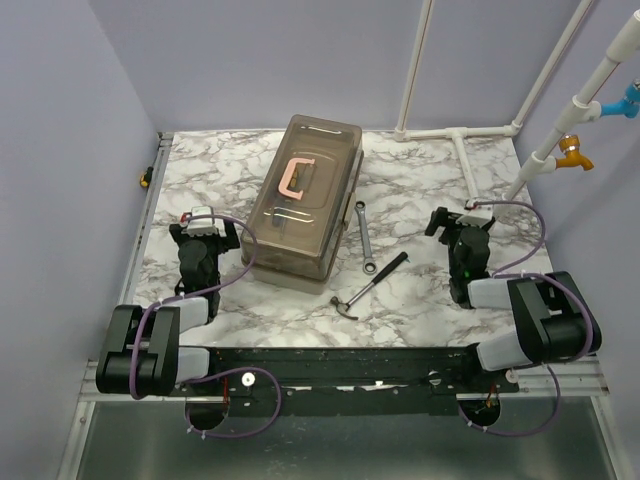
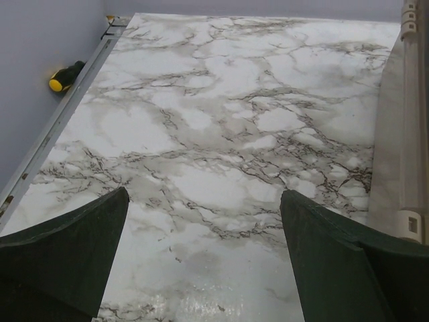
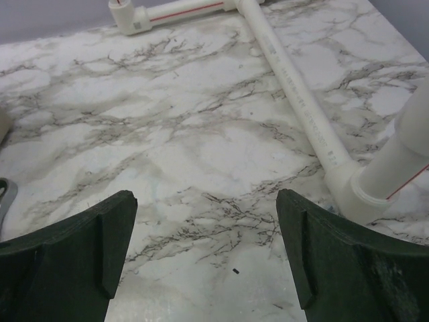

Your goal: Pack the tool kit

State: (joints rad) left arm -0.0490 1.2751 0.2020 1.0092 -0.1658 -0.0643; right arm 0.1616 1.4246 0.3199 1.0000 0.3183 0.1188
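Observation:
The beige toolbox [image 1: 304, 195] with a smoky lid and pink handle [image 1: 296, 176] sits closed on the marble table, in the middle. Its side shows at the right edge of the left wrist view [image 2: 402, 134]. A wrench [image 1: 364, 232] and a hammer [image 1: 372, 284] lie just right of the box. My left gripper [image 1: 205, 228] [image 2: 204, 201] is open and empty, left of the box. My right gripper [image 1: 455, 225] [image 3: 206, 201] is open and empty, right of the wrench. A sliver of the wrench shows at the left edge of the right wrist view [image 3: 5, 198].
White pipes [image 1: 465, 160] [image 3: 295, 94] lie along the back right of the table and rise up the wall. A small yellow and black screwdriver [image 1: 145, 178] [image 2: 65, 76] lies in the gap beyond the table's left edge rail.

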